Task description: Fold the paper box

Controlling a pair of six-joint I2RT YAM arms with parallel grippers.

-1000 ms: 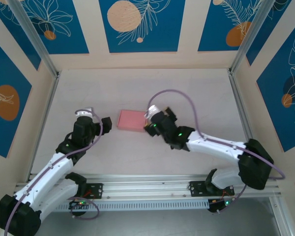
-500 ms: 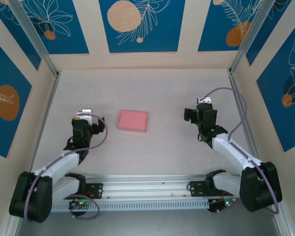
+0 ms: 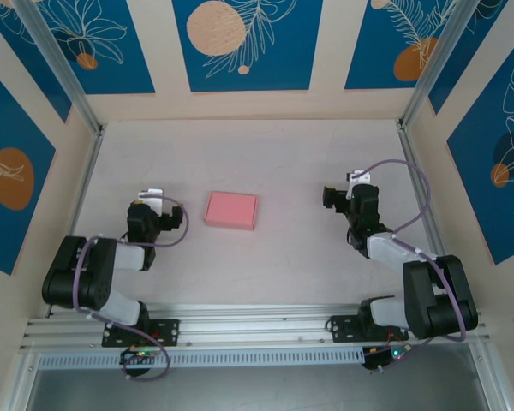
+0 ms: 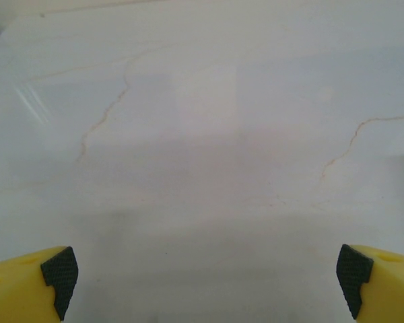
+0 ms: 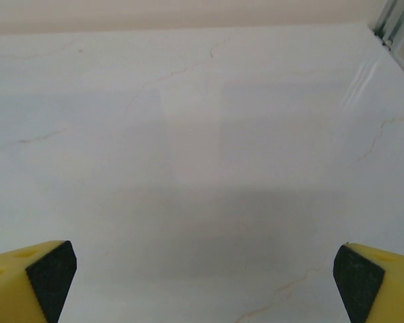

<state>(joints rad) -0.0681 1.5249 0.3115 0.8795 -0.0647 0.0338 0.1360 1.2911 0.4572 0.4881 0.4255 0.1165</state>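
Pink paper box (image 3: pixel 230 210); pale, faintly veined table (image 3: pixel 283 163); blue leaf-patterned walls (image 3: pixel 240 64); yellow, black-tipped jaws.

Pale veined table (image 3: pixel 240 154), walled by cream panels (image 3: pixel 325 104) bearing blue, perhaps floral, prints (image 3: pixel 270 56).

pale marble-look bench (image 3: pixel 240 274) w/ thin brown veins (image 4: pixel 104 118), seen from above & up close. cream walls (image 3: pixel 163 51) on 3 sides carry blue panels (image 3: pixel 240 60) w/ peach discs (image 3: pixel 216 27) & white leaf outlines. alu posts (image 3: pixel 60 68) stand at the far corners; slotted alu rail (image 3: pixel 257 318) runs along the near edge.
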